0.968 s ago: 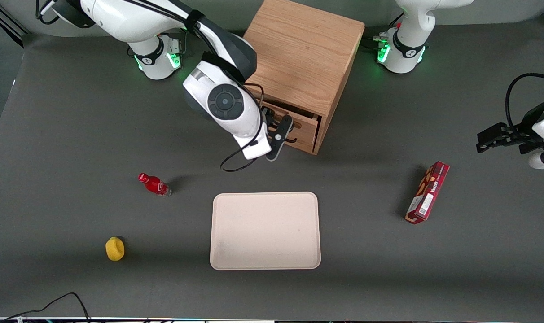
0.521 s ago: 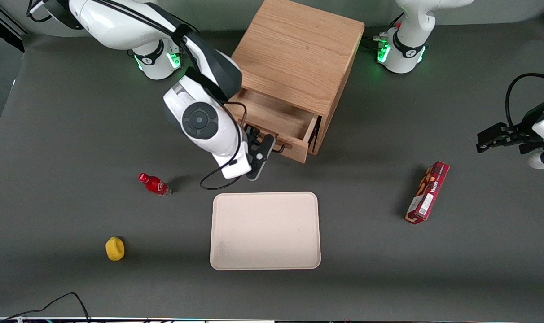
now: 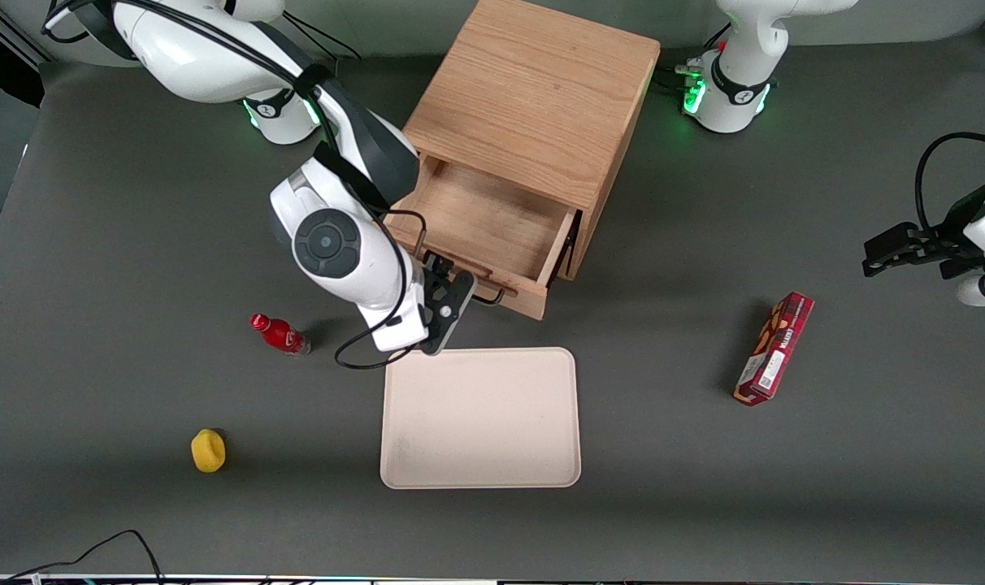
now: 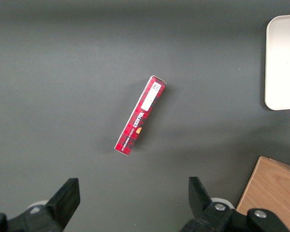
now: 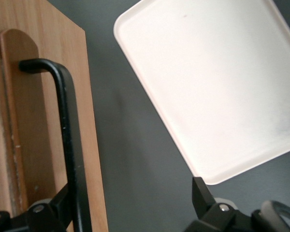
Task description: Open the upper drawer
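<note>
Gripper (image 3: 448,294) fingers are seen spread, one finger beside the black bar handle (image 5: 70,140), not clamped. From it, the upper drawer (image 3: 492,223), pulled well out at upper centre, extends up-right toward the cabinet (image 3: 541,89).

Red box (image 4: 139,114) toward parked arm's end: white brand lettering plus white label w/ code, lettering reads "Walkers", code not legible. Gripper (image 3: 452,286) at drawer handle, unmarked.

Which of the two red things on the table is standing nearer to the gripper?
The small red bottle, which stands beside the gripper at the upper drawer handle. The red box lies toward the parked arm's end.
</note>
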{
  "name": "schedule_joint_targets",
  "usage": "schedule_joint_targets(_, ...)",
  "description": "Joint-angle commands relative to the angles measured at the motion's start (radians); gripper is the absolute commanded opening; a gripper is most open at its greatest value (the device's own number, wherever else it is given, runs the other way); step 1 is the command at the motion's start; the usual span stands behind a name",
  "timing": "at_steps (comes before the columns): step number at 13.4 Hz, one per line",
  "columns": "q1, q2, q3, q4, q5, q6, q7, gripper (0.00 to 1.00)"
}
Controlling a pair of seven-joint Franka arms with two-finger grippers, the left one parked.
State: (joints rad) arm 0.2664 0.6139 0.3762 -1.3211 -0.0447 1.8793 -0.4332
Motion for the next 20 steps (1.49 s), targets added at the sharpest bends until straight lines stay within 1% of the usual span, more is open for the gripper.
schedule_joint_targets(1,0.007,0.04,-0.035,0.075,0.003,-0.008,-0.054,1.0)
schedule_joint_targets(9,0.005,0.055,-0.105,0.123,0.012,-0.005,-0.094,1.0)
schedule_joint_targets(12,0.005,0.061,-0.135,0.146,0.034,-0.005,-0.117,1.0)
schedule_joint_targets(14,0.005,0.063,-0.14,0.152,0.049,-0.003,-0.122,1.0)
schedule_joint_targets(16,0.004,0.063,-0.14,0.16,0.09,-0.005,-0.116,1.0)
schedule_joint_targets(18,-0.013,0.061,-0.141,0.196,0.153,-0.012,-0.111,1.0)
schedule_joint_targets(20,-0.03,0.044,-0.148,0.23,0.187,-0.017,-0.079,1.0)
